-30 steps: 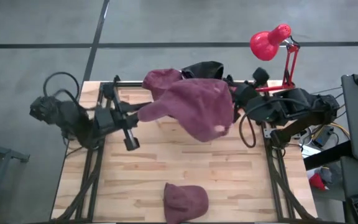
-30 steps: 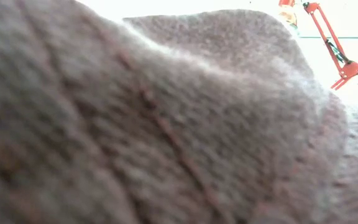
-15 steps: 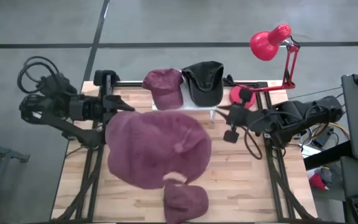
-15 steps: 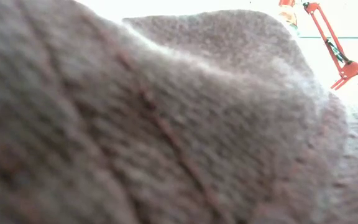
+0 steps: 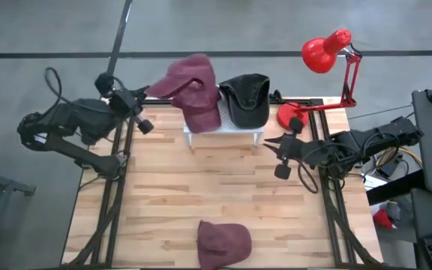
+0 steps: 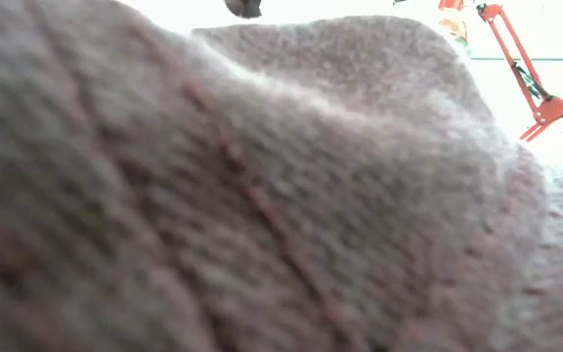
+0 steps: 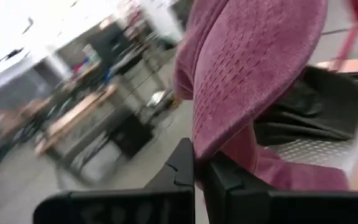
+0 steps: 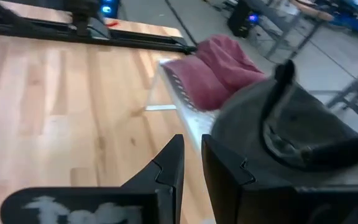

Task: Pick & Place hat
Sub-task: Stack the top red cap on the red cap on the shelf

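The bench (image 5: 201, 187) carries a small white rack (image 5: 223, 131) at its far edge, and everything here is placed from that rack. On its left half lies a maroon hat (image 5: 201, 112), on its right half a black hat (image 5: 247, 97). Another maroon hat (image 5: 223, 241) lies well apart from the rack, at the bench's near edge, so close to the low camera that it fills that view.

The hat in hand (image 5: 182, 75) hangs just above the rack's left half, over the maroon hat already there. The left pincer (image 5: 137, 101), off the rack's left end, is clenched on the edge of its fabric; the wrist view shows the cloth (image 7: 253, 68) nipped between the two fingers (image 7: 182, 168).

The risks, as I judge them: the grip takes only a thin fold, so the cloth may slip out early and drop off the rack's back, beyond the bench. Letting go here could also tip the stacked hat off its perch.

The right pincer (image 5: 280, 150) waits off the rack's right end, fingers nearly together and grasping nothing.
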You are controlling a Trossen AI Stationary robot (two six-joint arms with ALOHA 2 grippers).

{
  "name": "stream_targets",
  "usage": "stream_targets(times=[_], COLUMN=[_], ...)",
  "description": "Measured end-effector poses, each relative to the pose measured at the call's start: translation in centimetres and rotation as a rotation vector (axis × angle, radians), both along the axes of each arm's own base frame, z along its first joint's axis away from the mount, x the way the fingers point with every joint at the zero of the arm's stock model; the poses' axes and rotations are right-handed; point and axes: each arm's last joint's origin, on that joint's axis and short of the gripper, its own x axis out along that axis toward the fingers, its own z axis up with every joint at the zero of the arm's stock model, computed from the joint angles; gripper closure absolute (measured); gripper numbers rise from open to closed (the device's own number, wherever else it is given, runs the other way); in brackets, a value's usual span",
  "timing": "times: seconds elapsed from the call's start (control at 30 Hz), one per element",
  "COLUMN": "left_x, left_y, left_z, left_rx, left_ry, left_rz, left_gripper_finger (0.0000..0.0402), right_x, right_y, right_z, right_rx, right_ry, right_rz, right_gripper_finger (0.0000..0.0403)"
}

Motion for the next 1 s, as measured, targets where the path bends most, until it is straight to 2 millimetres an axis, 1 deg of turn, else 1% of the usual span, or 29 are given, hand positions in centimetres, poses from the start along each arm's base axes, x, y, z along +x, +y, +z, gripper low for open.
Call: stream_targets(times=[0.07,0.17,0.23,0.3,0.33,0.37,0.43,0.5,0.57,0.63,0.73,0.87,0.9,0.93,1.0], left_x=[1.2,4.1,6.3,8.4,9.1,9.7,10.6,11.4,12.0,12.2,11.5,11.6,11.4,11.0,9.6], left_y=[-0.1,-0.5,-0.9,-1.2,-1.4,-1.5,-1.6,-1.7,-1.7,-1.3,0.4,2.7,3.3,3.8,4.7], left_z=[-1.0,-2.9,-4.5,-6.2,-6.7,-7.0,-6.8,-7.0,-6.9,-6.0,-4.1,-3.2,-3.1,-3.0,-2.8], left_rx=[-0.021,-0.024,0.006,0.076,0.114,0.147,0.173,0.196,0.176,0.074,-0.088,-0.145,-0.155,-0.164,-0.17], left_ry=[-0.015,-0.008,0.048,0.122,0.156,0.188,0.203,0.249,0.245,0.205,0.109,0.088,0.076,0.074,0.106], left_rz=[0.074,0.147,0.191,0.267,0.3,0.322,0.345,0.347,0.329,0.229,0.069,-0.226,-0.265,-0.275,-0.243], left_gripper_finger=[0.0397,0.0397,0.0397,0.0397,0.0397,0.0397,0.0397,0.0397,0.0397,0.0397,0.0397,0.0397,0.0397,0.0397,0.0397], right_x=[-0.3,-0.5,-0.7,-0.9,-1.0,-1.0,-1.1,-1.1,-1.1,-1.1,-1.1,-1.0,-1.0,-1.0,-1.0], right_y=[-0.2,-0.4,-0.4,-0.5,-0.6,-0.6,-0.6,-0.6,-0.6,-0.7,-0.6,-0.6,-0.6,-0.6,-0.6], right_z=[-0.3,-0.5,-0.7,-0.8,-0.9,-0.9,-1.1,-1.2,-1.2,-1.2,-1.2,-1.2,-1.2,-1.2,-1.2], right_rx=[-0.007,-0.027,-0.024,-0.024,-0.022,-0.02,-0.021,-0.029,-0.03,-0.029,-0.02,-0.024,-0.029,-0.03,-0.027], right_ry=[-0.012,-0.027,-0.031,-0.04,-0.044,-0.047,-0.045,-0.044,-0.043,-0.043,-0.048,-0.046,-0.043,-0.042,-0.045], right_rz=[-0.034,-0.075,-0.082,-0.102,-0.111,-0.115,-0.122,-0.132,-0.132,-0.133,-0.137,-0.136,-0.133,-0.132,-0.133], right_gripper_finger=[0.0351,0.0351,0.0351,0.0351,0.0351,0.0351,0.0351,0.0351,0.0351,0.0351,0.0351,0.0351,0.0351,0.0351,0.0351])
